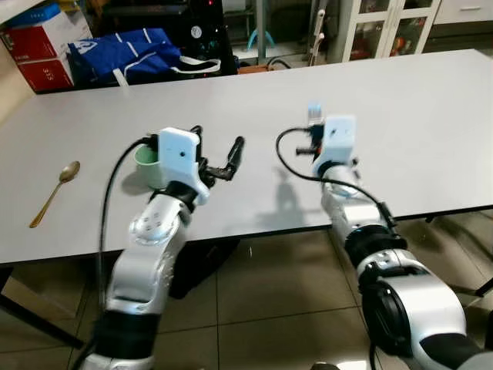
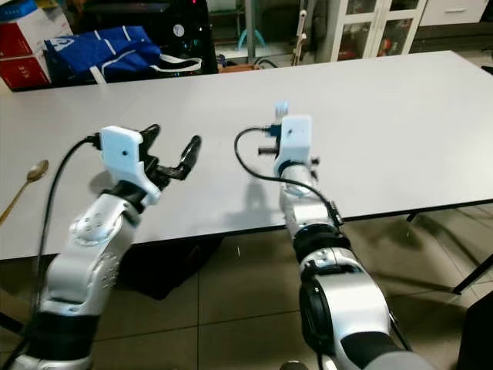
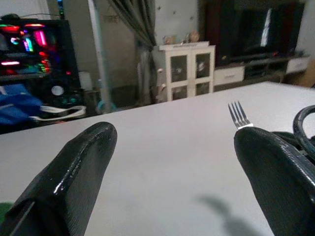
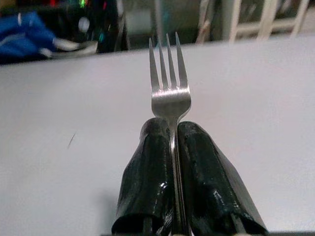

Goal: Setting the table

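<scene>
A silver fork (image 4: 169,83) stands between the fingers of my right gripper (image 4: 170,129), which is shut on its handle; the tines point away over the white table (image 1: 400,100). From the head camera that fork (image 1: 314,112) rises just past the right wrist, near the table's middle. My left gripper (image 1: 219,151) hovers open and empty above the table near the front edge. A pale green cup (image 1: 145,159) sits right behind the left wrist, partly hidden by it. A gold spoon (image 1: 54,193) lies on the table at the far left.
A blue bag (image 1: 123,50) and red boxes (image 1: 42,46) lie beyond the far left edge of the table. A white glass-door cabinet (image 1: 385,23) stands at the back right. Tile floor (image 1: 262,308) runs under the table's near edge.
</scene>
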Controlling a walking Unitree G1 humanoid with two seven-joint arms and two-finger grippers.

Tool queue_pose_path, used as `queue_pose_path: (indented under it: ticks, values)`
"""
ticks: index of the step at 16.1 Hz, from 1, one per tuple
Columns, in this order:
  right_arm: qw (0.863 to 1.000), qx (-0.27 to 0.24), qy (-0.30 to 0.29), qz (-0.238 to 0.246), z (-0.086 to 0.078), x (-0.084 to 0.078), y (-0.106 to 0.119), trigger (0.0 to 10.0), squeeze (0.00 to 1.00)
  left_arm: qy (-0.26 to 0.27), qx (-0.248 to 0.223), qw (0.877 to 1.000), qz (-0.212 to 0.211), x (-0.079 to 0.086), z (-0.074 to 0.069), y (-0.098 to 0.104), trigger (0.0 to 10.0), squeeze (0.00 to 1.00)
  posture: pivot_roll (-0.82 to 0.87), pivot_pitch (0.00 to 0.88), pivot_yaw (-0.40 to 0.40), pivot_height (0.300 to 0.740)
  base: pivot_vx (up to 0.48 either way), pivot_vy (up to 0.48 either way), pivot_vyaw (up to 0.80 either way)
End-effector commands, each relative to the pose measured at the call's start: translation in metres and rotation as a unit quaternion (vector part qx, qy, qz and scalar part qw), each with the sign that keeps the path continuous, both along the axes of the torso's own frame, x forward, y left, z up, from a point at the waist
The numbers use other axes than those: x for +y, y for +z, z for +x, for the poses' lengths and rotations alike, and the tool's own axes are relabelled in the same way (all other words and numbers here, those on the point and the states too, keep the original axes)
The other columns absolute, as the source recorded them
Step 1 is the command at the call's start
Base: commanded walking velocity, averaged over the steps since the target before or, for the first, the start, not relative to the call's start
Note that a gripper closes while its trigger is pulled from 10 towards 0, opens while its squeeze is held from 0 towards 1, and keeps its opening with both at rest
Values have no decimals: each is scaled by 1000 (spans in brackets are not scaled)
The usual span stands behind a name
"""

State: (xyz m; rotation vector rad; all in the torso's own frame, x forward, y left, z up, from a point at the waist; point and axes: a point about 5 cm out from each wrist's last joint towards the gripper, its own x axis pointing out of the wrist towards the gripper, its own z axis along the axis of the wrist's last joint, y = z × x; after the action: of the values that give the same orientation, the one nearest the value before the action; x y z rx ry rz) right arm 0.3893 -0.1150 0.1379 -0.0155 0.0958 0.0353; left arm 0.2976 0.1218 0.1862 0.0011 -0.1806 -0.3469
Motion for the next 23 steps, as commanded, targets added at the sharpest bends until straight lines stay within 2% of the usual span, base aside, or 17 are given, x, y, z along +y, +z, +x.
queue_pose_path:
  ticks: [1,2,4,10,13,17,23]
  values:
    - [1000,-5,10,12,3,7,7,10000,0,15,-2,1000,11,7,-2,3,10000,0,-27,19,98,740,0,0,0]
    - [999,8,13,32,4,10,4,10000,0,18,2,1000,11,10,-6,3,10000,0,-7,26,95,740,0,0,0]
    - [999,17,20,39,3,14,1,10000,0,20,4,1000,7,10,-12,3,10000,0,19,40,83,740,0,0,0]
    - [998,39,43,32,-1,31,-7,10000,0,35,22,999,6,13,-31,0,10000,0,79,83,62,740,0,0,0]
    - [999,45,19,9,-5,27,-17,10000,0,36,35,999,12,17,-40,-2,10000,0,93,98,77,740,0,0,0]
    - [998,65,-7,11,-9,17,-29,10000,0,37,43,998,17,20,-44,0,10000,0,105,115,89,740,0,0,0]
    - [996,83,-39,-14,-13,5,-40,10000,0,36,54,998,20,22,-48,1,10000,0,108,136,101,740,0,0,0]
